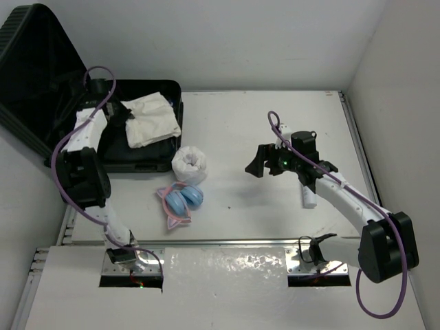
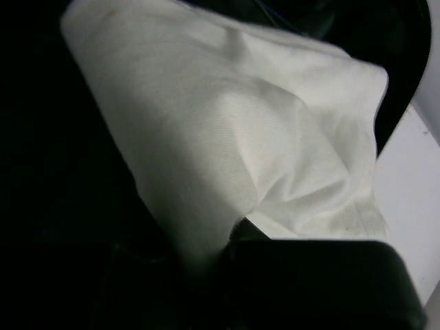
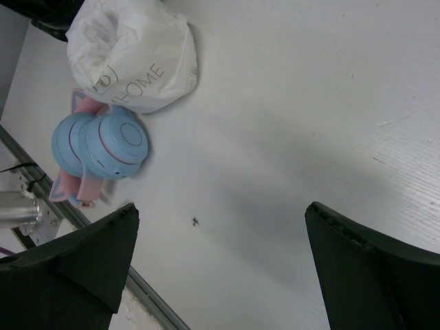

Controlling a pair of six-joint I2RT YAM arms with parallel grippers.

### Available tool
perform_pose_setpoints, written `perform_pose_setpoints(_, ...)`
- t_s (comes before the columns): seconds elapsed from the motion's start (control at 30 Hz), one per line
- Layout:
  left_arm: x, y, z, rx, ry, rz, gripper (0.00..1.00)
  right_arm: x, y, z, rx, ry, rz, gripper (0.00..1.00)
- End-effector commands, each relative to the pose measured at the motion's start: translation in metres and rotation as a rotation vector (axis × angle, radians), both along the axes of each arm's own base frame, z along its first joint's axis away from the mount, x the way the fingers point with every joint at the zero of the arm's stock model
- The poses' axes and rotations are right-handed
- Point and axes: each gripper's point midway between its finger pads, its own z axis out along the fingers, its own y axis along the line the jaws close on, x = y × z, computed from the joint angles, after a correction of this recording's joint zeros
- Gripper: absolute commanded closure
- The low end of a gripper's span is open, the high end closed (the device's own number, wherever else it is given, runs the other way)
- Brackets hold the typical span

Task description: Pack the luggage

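Your left fingers (image 2: 316, 282) were closed, seemingly pinching a fold of the white cloth (image 2: 234, 137) inside the suitcase (image 1: 41, 62), which lay open at ten o'clock on the table (image 1: 275, 117). Your right fingers (image 3: 75, 268) hung wide apart, empty. The suitcase looked stiff and bulky; I'd take its lid by the rim.

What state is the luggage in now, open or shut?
Open: the luggage has its ribbed lid raised at the far left, and a white cloth lies in the exposed black base.
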Motion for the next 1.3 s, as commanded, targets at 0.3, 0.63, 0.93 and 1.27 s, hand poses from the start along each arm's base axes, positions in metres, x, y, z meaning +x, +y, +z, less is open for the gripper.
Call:
perform_pose_setpoints(0.3, 0.022, 0.084, 0.059, 0.296, 0.112, 0.077, 0.00, 0.003, 0.001, 0.016, -0.012, -0.058, 0.042, 0.01)
perform_pose_setpoints(0.63, -0.038, 0.002, 0.147, 0.497, -0.058, 0.010, 0.00, 0.002, 0.003, 0.009, 0.007, -0.050, 0.039, 0.01)
perform_pose_setpoints(0.93, -0.034, -0.056, 0.070, 0.370, 0.020, -0.324, 0.08, -0.003, 0.003, 0.005, 0.005, -0.047, 0.060, 0.01)
perform_pose_setpoints(1.27, -0.036, -0.119, 0.027, 0.371, 0.087, -0.513, 0.07, -0.005, 0.007, -0.011, 0.006, -0.003, 0.089, 0.01)
